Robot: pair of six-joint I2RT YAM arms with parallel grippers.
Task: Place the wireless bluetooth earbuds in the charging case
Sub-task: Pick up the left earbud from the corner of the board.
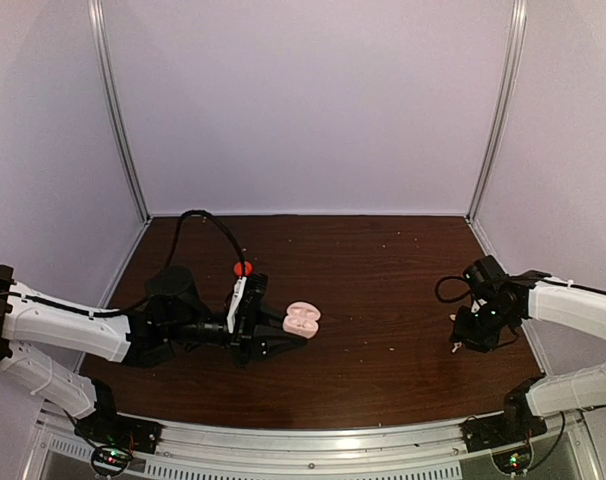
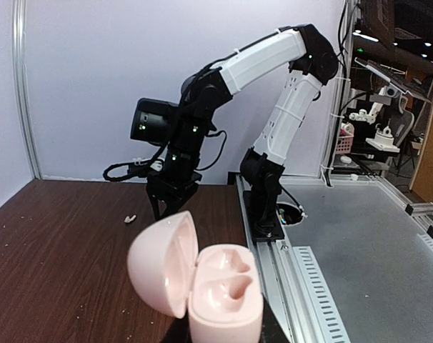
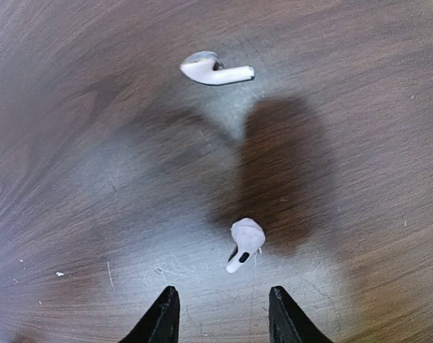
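Observation:
A pink charging case [image 1: 302, 320] is held in my left gripper [image 1: 286, 331], well above the table at centre left. In the left wrist view the case [image 2: 224, 286] stands open, lid swung left, both sockets empty; my fingers are hidden under it. Two white earbuds lie on the table at the right: one [image 3: 244, 245] just ahead of my right gripper [image 3: 222, 306], which is open and empty above it, the other [image 3: 215, 71] farther off. In the top view my right gripper [image 1: 463, 336] hovers by a white speck of earbud [image 1: 454, 347].
A small red-orange thing [image 1: 242, 268] lies behind my left wrist, too small to make out. White frame posts [image 1: 120, 110] and purple walls close in the dark wooden table [image 1: 383, 270]. A metal rail [image 1: 313, 440] runs along the near edge.

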